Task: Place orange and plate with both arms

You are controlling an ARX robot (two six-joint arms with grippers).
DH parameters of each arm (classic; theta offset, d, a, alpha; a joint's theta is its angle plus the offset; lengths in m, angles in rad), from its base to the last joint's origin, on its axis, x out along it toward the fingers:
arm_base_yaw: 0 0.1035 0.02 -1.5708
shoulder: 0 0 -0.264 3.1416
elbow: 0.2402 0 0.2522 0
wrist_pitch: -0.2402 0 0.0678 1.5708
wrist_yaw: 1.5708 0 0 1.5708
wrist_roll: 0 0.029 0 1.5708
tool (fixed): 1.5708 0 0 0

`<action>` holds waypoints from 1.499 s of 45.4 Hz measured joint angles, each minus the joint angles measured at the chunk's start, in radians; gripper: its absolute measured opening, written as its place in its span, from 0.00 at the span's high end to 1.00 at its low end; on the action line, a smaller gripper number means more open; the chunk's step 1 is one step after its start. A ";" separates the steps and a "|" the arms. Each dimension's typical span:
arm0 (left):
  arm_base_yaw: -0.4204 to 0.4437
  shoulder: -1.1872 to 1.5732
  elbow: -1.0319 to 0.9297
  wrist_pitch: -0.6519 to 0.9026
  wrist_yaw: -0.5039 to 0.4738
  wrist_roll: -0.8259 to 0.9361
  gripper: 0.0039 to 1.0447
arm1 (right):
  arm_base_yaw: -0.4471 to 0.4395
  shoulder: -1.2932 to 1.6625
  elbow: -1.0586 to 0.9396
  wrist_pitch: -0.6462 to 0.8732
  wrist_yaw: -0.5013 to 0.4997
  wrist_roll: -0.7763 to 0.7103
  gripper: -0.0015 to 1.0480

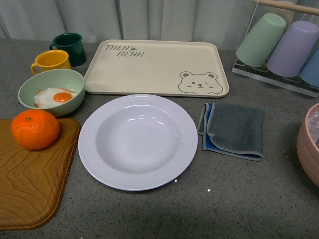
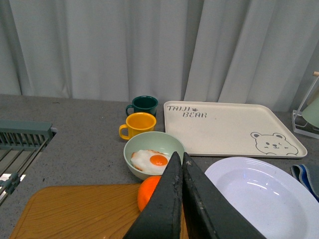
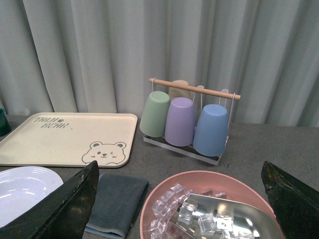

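Round, bright orange with dimpled skin and a small green stem dot, just beyond the left jaws' tips, partly hidden behind them. Wide, shallow white plate with a ridged rim, flat, upright, lying between left jaws and right jaws.

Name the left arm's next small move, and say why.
Probably open the left gripper and lower it toward the orange: its jaws are shut, and the orange sits ungrasped on the board, beside the empty plate.
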 joint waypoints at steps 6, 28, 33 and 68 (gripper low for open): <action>0.000 0.000 0.000 0.000 0.000 0.000 0.97 | 0.000 0.000 0.000 0.000 0.000 0.000 0.09; 0.000 0.000 0.000 0.000 0.000 0.000 0.97 | 0.000 0.000 0.000 0.000 0.000 0.000 0.09; 0.000 0.000 0.000 0.000 0.000 0.000 0.97 | 0.000 0.000 0.000 0.000 0.000 0.000 0.09; 0.000 0.000 0.000 0.000 0.000 0.000 0.97 | 0.000 0.000 0.000 0.000 0.000 0.000 0.09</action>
